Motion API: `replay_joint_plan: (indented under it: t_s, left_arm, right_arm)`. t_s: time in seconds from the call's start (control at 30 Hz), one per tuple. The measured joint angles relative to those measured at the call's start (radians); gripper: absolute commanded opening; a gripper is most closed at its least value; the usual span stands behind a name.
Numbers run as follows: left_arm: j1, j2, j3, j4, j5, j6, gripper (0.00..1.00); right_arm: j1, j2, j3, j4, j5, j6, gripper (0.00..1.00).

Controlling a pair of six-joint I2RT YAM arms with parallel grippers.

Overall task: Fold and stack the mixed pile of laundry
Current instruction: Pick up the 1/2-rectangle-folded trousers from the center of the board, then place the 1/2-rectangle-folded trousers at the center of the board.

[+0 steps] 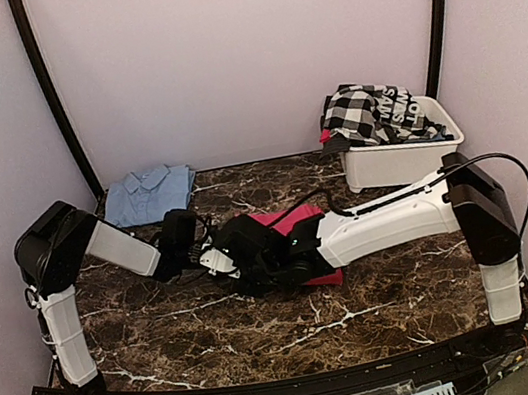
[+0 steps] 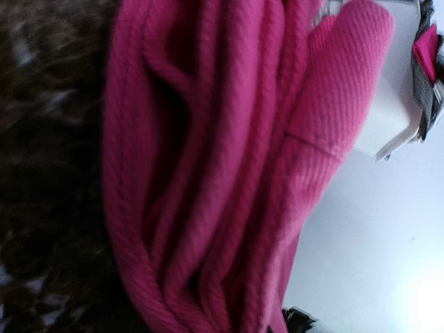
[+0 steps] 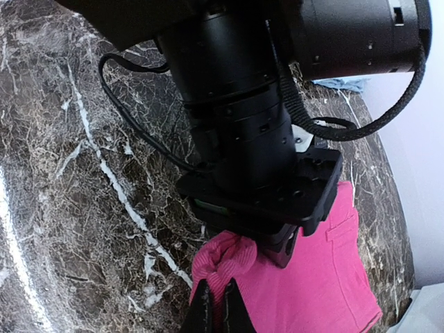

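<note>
Pale walls close in three sides of a dark brown marble table (image 1: 381,289) veined in white, and two black curved poles (image 1: 49,92) rise at the far corners. Both arms meet mid-table, with open marble near them and to their right.

The magenta-pink cloth (image 3: 312,277) lies there. It is a ribbed knit with a stitched patch pocket, and its left edge is bunched into rounded folds. The right gripper (image 3: 216,309) has its thin fingers pinched together on that bunched edge. The left gripper (image 1: 220,260) grips the same edge. Its fingers are hidden, so I cannot tell how far apart they stand.

Far left, by the wall, a light-blue piece (image 1: 149,193) lies flat. Far right, a black-and-white checked garment (image 1: 361,112) spills over the rim of a white plastic tub (image 1: 391,166).
</note>
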Motion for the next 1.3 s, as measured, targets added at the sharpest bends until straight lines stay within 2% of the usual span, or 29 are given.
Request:
replay_joint_plan:
  t_s: [0.03, 0.1, 0.13, 0.23, 0.47, 0.7, 0.8, 1.03, 1.3]
  left_arm:
    - [0.001, 0.000, 0.026, -0.048, 0.001, 0.026, 0.00]
    - [0.005, 0.000, 0.090, -0.165, -0.008, 0.093, 0.00]
    - [0.010, 0.000, 0.123, -0.224, -0.016, 0.130, 0.00]
    - [0.037, 0.000, 0.212, -0.386, -0.039, 0.241, 0.00]
    - [0.141, 0.003, 0.502, -0.800, -0.177, 0.536, 0.00]
    - [0.193, 0.104, 0.943, -1.113, -0.377, 0.823, 0.00]
    - [0.213, 0.167, 1.114, -1.199, -0.414, 0.913, 0.00]
    - [0.247, 0.289, 1.376, -1.358, -0.478, 1.056, 0.00]
    - [0.277, 0.327, 1.506, -1.444, -0.536, 1.175, 0.00]
  right_arm:
    - [0.000, 0.000, 0.000, -0.006, 0.000, 0.008, 0.16]
    - [0.000, -0.004, -0.005, -0.005, 0.002, 0.031, 0.37]
    - [0.001, -0.016, -0.017, 0.004, -0.005, 0.046, 0.44]
    - [0.002, -0.087, -0.082, 0.017, -0.017, 0.090, 0.54]
    - [-0.042, -0.365, -0.283, 0.056, -0.048, 0.212, 0.59]
    - [-0.087, -0.515, -0.455, 0.084, -0.048, 0.305, 0.60]
    - [-0.087, -0.523, -0.493, 0.086, -0.050, 0.326, 0.61]
    - [-0.091, -0.541, -0.529, 0.090, -0.068, 0.348, 0.79]
    - [-0.100, -0.569, -0.550, 0.103, -0.098, 0.349, 0.83]
